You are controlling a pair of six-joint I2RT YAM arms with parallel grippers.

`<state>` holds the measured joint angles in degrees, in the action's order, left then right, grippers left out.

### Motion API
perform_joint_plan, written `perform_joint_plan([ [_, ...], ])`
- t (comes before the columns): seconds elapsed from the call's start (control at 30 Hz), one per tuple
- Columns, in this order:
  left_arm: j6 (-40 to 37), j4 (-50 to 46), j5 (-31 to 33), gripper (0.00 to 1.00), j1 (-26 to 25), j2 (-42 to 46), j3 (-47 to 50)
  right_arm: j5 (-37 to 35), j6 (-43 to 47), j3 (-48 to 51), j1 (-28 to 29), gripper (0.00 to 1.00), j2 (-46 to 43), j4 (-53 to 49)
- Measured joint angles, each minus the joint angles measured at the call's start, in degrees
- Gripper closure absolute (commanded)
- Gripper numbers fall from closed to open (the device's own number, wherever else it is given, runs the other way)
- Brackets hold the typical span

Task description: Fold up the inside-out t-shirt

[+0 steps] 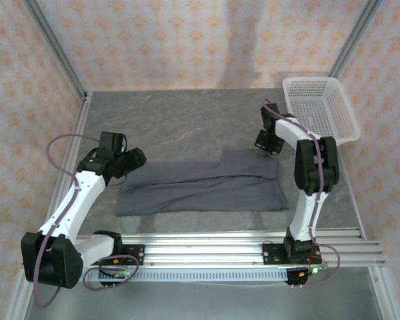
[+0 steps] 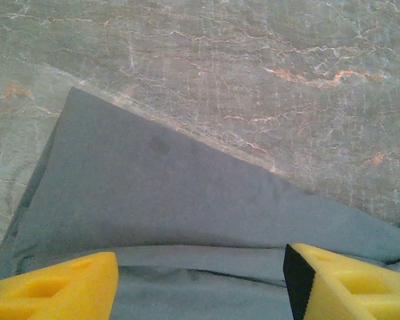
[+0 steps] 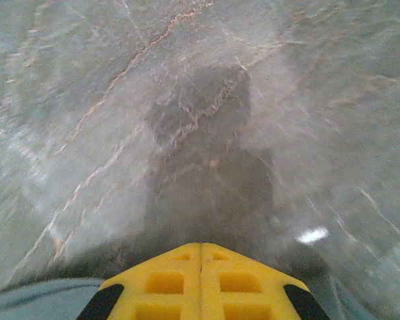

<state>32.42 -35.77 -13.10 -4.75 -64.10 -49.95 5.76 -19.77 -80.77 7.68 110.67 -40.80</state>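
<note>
T-shirt lies flat, long band; open table beyond far edge.

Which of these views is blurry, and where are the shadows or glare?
Right wrist: blurred and streaky, with a dark shadow on the table ahead of the shut right claw and one small glare spot. Left wrist: sharp, the t-shirt evenly lit. Top external: clear, soft even light, a faint shadow on the back wall.

One high view, two close ones
Top camera looks down on the whole t-shirt from high behind the desk's near edge; left wrist camera is close over the t-shirt's left end, right wrist camera close over desk beside its far right corner.
</note>
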Motion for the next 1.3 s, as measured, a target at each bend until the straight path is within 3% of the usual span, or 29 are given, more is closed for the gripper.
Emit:
perform_joint_plan([
  [0.13, 0.00, 0.24, -0.07, 0.32, -0.96, -1.05, -2.03, -0.55, -1.44, 8.26, 0.70, 1.00, -14.73, 0.94],
  [0.33, -0.09, 0.59, -0.24, 0.32, -1.75, -4.94, -3.93, -0.48, -9.81, 33.77, 5.60, 0.99, -42.77, 2.62],
  [0.5, -1.07, 0.90, -0.20, 0.32, -2.84, -8.22, -4.85, 2.86, -16.68, 46.84, 6.56, 0.72, -51.32, -0.31],
  [0.6, -1.07, 0.92, -0.20, 0.32, -3.54, -8.52, -4.85, 3.28, -18.45, 45.97, 6.56, 0.70, -53.11, -3.10],
  [0.7, -1.05, 1.33, -0.17, 0.32, -4.11, -8.55, -4.85, 3.28, -17.68, 40.02, 7.80, 0.69, -51.41, -2.86],
  [0.87, -1.07, 2.29, -1.11, 0.32, -5.51, -8.57, -4.87, 3.58, -11.32, 22.40, 12.44, 0.61, -31.56, 3.19],
  [1.1, -2.73, 2.62, -5.05, 0.30, -8.35, -8.55, -6.32, 6.12, -5.90, 18.25, 14.47, 0.58, -13.90, 8.74],
  [1.3, -3.63, 2.62, -5.66, 0.30, -8.66, -8.55, -6.47, 8.68, -5.22, 18.23, 15.50, 0.84, -12.39, 8.96],
])
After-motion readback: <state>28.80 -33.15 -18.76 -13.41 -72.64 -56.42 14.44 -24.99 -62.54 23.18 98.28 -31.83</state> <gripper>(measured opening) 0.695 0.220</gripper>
